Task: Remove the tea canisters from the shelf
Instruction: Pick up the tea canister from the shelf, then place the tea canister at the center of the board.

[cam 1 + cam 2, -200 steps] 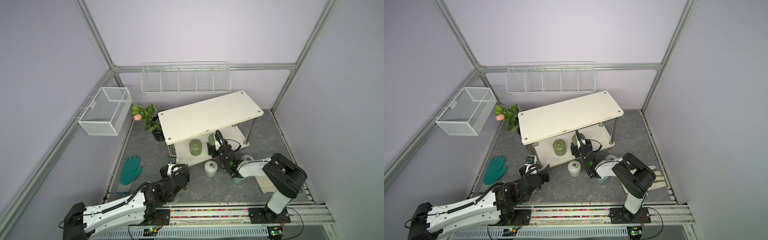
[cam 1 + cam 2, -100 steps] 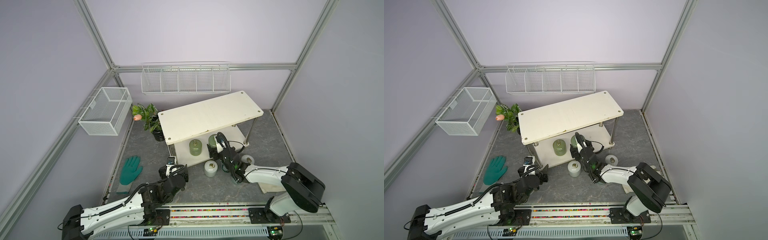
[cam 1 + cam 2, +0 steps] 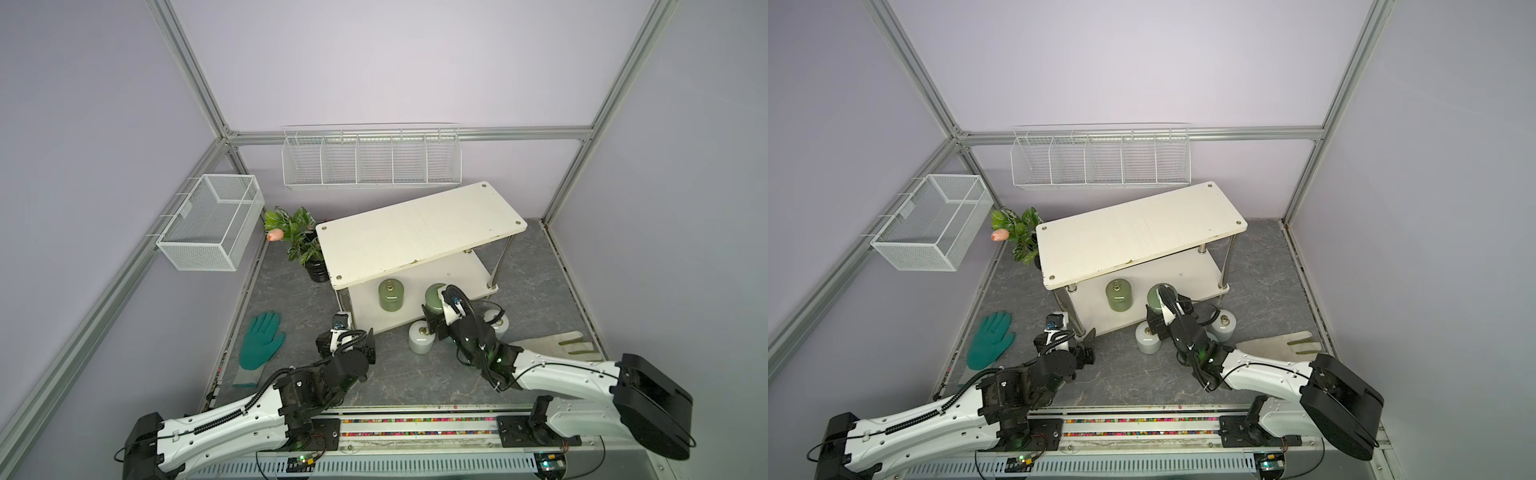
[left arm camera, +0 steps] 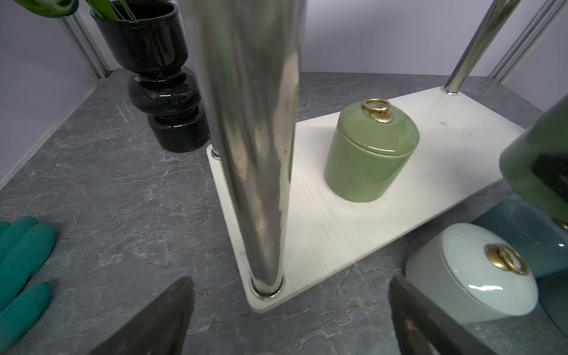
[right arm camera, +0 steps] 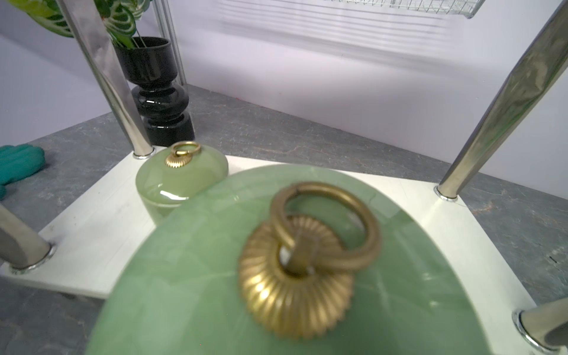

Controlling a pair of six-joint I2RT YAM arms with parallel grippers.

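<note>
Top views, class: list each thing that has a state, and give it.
left gripper: open, empty
right gripper: shut on held green canister, lid on
second green canister: upright, lidded, on lower tier of shelf
white canister: upright on floor
pale canister: upright on floor

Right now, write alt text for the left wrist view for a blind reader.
A glossy olive green round canister with a brass ring stands on the cream-white shelf board, past a chrome tube leg close to the camera. A glossy white canister sits on the grey marbled floor beside the board; the left gripper is spread open in the foreground.
</note>
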